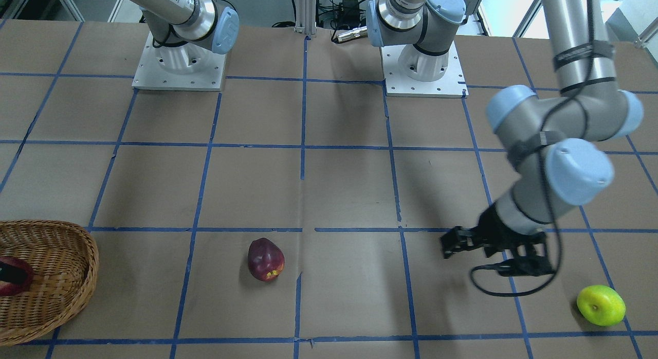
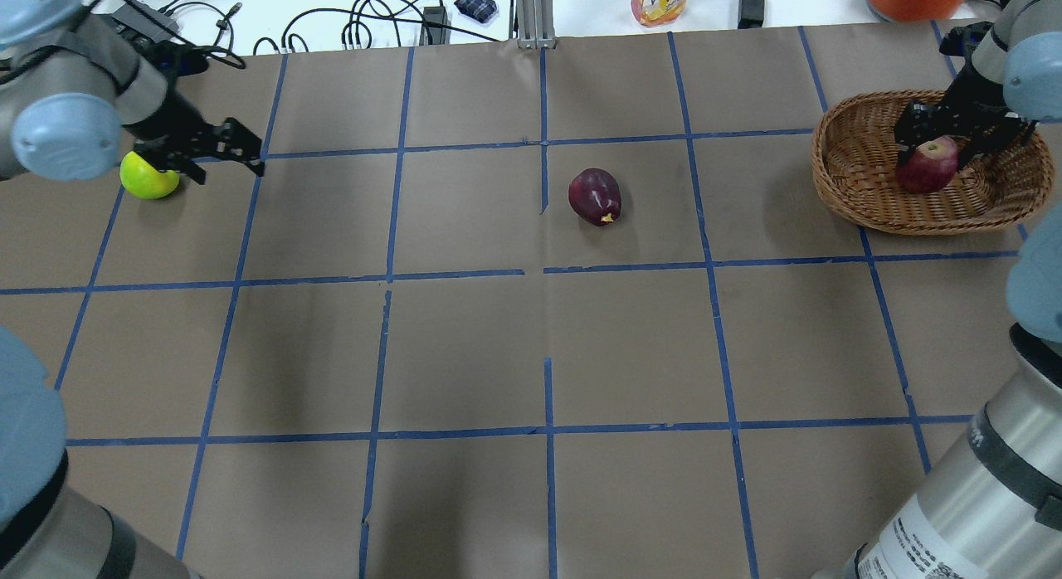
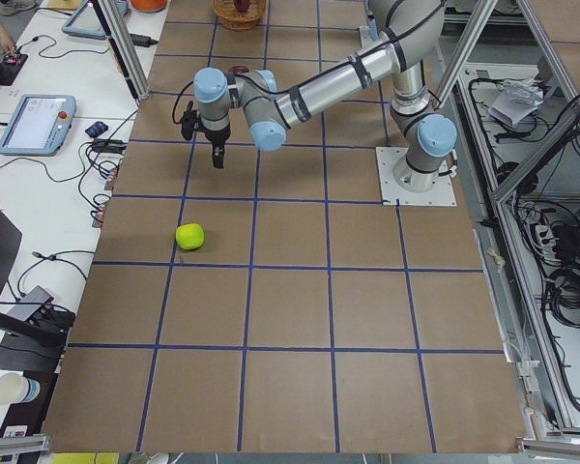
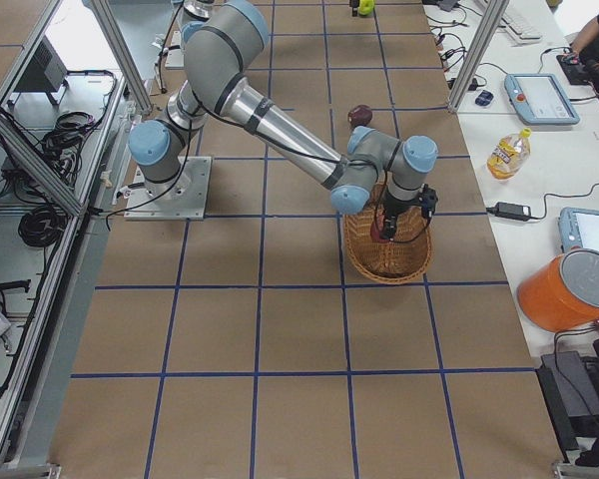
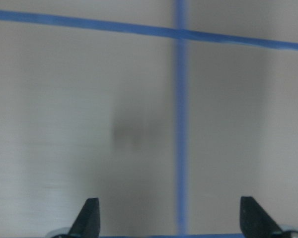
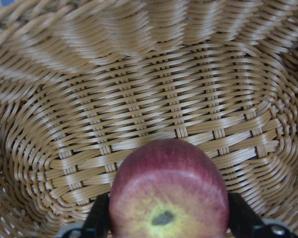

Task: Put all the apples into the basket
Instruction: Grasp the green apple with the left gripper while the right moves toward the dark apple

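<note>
Brown paper covered the counter [image 2: 465,347]. At upper right, the right hand [image 2: 936,152] gripped the red apple [image 2: 928,166] low inside the basket [image 2: 846,181]; opening gently there would likely prevent bouncing. At upper left, the left hand [image 2: 228,166] gaped empty near the green apple [image 2: 148,179], and the maroon apple [image 2: 594,196] lay mid-frame.

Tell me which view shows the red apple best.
The right wrist view: the red apple fills the lower frame, stem dimple facing the camera, between the right gripper's fingers, over the basket. Overhead shows it small; front-facing cuts it at the edge; exterior right shows a sliver; exterior left, nothing clear.
</note>
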`<state>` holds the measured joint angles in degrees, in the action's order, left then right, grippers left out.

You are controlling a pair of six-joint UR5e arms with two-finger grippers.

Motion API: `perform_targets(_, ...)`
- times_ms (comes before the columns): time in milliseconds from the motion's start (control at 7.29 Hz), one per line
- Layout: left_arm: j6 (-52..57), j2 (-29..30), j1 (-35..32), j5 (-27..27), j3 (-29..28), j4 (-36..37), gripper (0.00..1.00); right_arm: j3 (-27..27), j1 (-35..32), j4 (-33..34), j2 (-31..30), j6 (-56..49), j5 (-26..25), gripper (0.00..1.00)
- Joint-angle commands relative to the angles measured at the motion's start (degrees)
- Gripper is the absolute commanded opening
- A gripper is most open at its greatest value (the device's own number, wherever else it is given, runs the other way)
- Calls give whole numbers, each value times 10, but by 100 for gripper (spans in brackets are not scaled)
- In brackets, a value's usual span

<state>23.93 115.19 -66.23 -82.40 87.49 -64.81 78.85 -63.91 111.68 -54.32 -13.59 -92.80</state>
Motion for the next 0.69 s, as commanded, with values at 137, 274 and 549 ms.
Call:
perform_targets(137, 66, 91, 58, -42, -157, -22, 100, -3, -9, -44, -36, 1, 3, 100)
perform_targets(274, 56, 126, 68, -40, -186, -16, 100, -8, -35, -112, -70, 2, 36, 100)
perform_targets(549, 54, 161, 85, -33, -210, -15, 100, -7, -127, -141, -99, 139, 83, 100)
